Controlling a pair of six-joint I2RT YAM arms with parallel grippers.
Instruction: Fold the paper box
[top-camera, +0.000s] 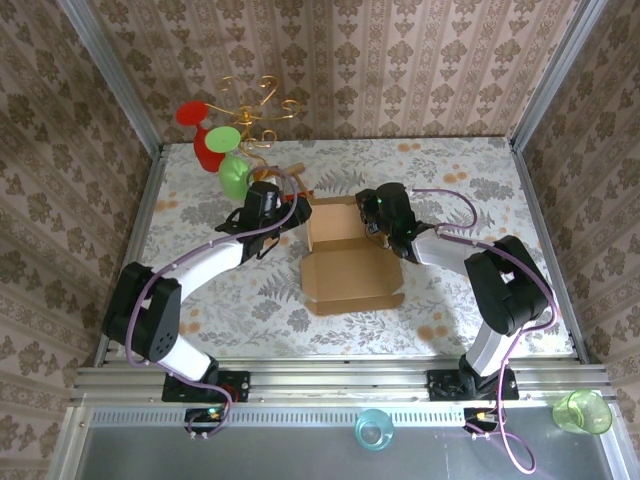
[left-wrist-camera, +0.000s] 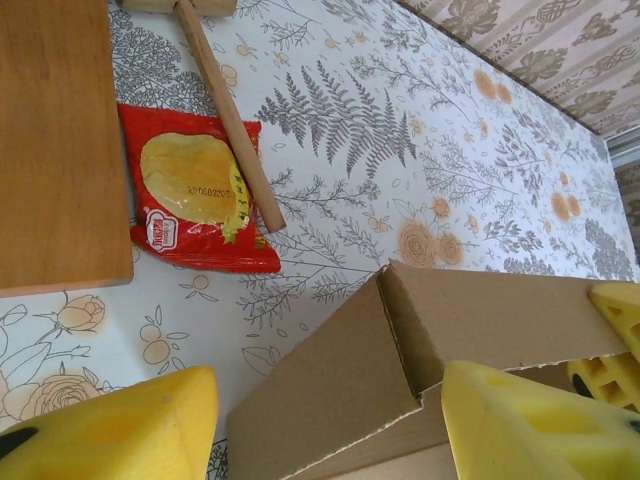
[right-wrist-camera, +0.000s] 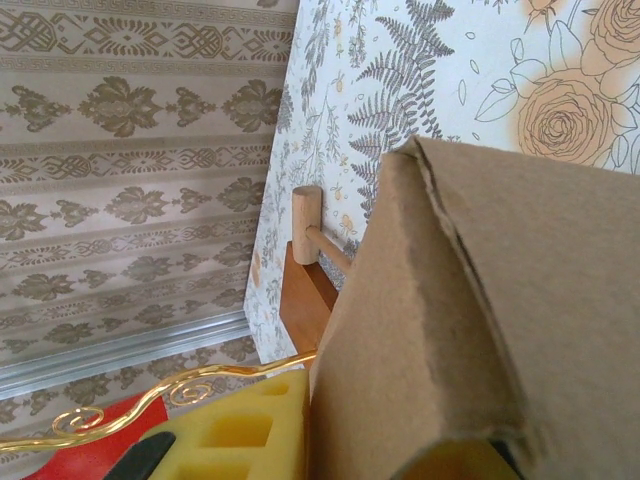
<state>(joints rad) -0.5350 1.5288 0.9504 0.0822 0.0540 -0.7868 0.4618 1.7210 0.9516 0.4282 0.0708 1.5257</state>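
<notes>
risk first: the paper box (top-camera: 345, 262) sits mid-table between your two arms, its far half with walls raised, its near half lying flat. the right gripper (top-camera: 370, 215) has narrow jaws that appear pinched on the far right wall. one yellow finger (right-wrist-camera: 225, 435) lies against the cardboard, and its partner is mostly hidden behind it. if you pull or twist there, the crease could tear or the whole sheet could skid. the left gripper (left-wrist-camera: 330, 400) stands wide, straddling the left wall corner without clamping it, so that wall may spring outward. both arms reach inward, wrists low, from opposite sides of the box.
</notes>
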